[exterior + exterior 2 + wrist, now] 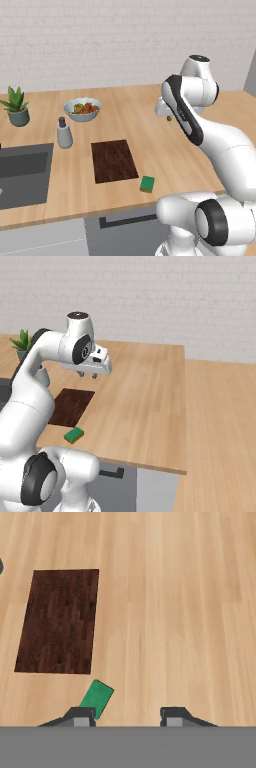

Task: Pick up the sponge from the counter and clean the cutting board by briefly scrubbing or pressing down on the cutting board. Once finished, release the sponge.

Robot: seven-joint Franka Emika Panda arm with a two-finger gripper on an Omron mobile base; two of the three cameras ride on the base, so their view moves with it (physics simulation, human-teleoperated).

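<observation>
A green sponge (147, 184) lies flat near the front edge of the light wood counter (165, 150) in a simulated kitchen, just off the near right corner of the cutting board (114, 160) and apart from it. In the hand view the sponge (97, 698) sits askew just below the board's (58, 620) lower right corner, partly behind the left finger tip. The dark reddish-brown board lies flat on the counter, its long sides running from front to back.

Above and to the right of the board, the white arm holds its gripper (88, 375) well clear of the counter, pointing down. Its jaws stand apart with nothing between them, the two dark tips (79, 716) widely spaced over bare wood grain in the hand view.

To the left, a dark grey sink (24, 172) is set into the counter. Beyond the board stands a small grey dispenser bottle (63, 133), and behind it a pale bowl (82, 109) holding mixed fruit or vegetables. A potted green plant (16, 106) stands at the far left, near the white brick wall (100, 40).
</observation>
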